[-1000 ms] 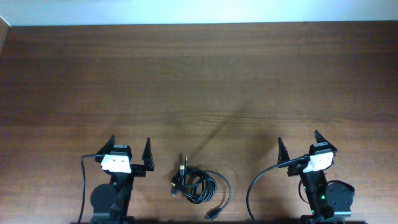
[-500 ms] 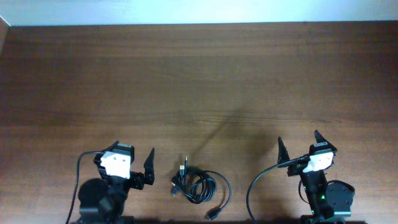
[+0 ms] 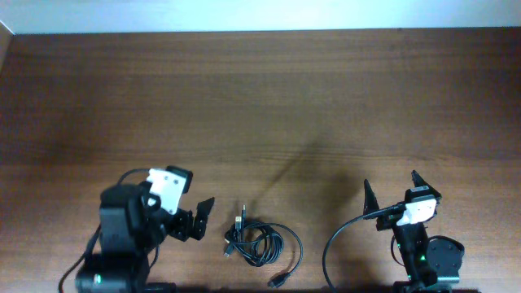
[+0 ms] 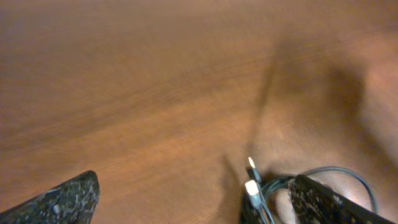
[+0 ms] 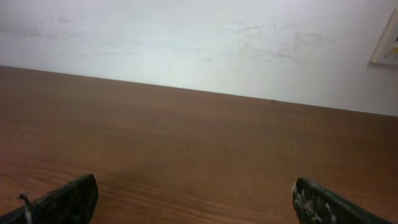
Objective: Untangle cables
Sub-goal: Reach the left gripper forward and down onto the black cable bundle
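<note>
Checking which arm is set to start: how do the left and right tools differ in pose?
The left tool angles toward the cables, the right tool points straight ahead. The left tool's camera sees plug ends; the right tool's sees only table and wall. Both open and empty.

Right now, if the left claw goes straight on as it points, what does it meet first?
Probably bare table; the left claw tilts down at it. The cables lie aside, by one finger; depth is unclear.

A dark brown wood-grain bench [image 3: 260,98] fills the overhead view, with a faint diagonal shadow [image 3: 285,175] across it. Behind its far edge stands a scuffed white wall [image 5: 186,43], where a frame corner [image 5: 388,42] shows at the right.
</note>
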### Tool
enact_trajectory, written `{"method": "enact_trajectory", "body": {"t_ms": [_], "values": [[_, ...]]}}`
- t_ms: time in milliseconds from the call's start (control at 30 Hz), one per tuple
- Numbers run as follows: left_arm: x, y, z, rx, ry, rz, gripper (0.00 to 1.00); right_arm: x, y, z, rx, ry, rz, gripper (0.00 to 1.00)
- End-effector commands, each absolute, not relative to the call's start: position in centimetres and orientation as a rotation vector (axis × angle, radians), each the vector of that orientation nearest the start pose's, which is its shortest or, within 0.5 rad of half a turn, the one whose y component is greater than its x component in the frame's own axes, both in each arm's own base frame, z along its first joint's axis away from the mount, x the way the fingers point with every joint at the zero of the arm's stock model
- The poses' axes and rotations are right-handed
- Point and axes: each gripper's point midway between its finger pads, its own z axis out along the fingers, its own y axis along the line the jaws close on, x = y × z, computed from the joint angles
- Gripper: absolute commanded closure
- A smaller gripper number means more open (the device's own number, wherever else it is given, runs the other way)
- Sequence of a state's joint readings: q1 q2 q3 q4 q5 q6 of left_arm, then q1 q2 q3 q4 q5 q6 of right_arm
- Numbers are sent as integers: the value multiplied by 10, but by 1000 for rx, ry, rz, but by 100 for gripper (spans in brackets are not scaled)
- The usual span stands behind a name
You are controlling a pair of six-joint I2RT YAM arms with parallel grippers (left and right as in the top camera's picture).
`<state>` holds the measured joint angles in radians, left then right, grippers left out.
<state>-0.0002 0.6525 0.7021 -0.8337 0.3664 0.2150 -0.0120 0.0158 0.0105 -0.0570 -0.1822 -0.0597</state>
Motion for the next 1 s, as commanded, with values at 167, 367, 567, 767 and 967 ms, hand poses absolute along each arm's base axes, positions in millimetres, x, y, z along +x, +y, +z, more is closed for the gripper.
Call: {"method": "enact_trajectory", "body": {"t_ms": [167,367,567,767,967], "values": [[230,-105,170,766,2401,-565,1,244,30,159,-190,1623,99,1],[221,-133,116,1032,2580,-521,1,244,30,159,-190,1624,99,1],[209,-147,92,1165,2647,-511,1,244,30,159,-190,1623,99,1],[214,-145,70,1215,2703,-427,1,244,30,159,-190,1624,99,1],[224,-137,46,1227,2765,-329,1,244,30,159,-190,1623,99,1]]}}
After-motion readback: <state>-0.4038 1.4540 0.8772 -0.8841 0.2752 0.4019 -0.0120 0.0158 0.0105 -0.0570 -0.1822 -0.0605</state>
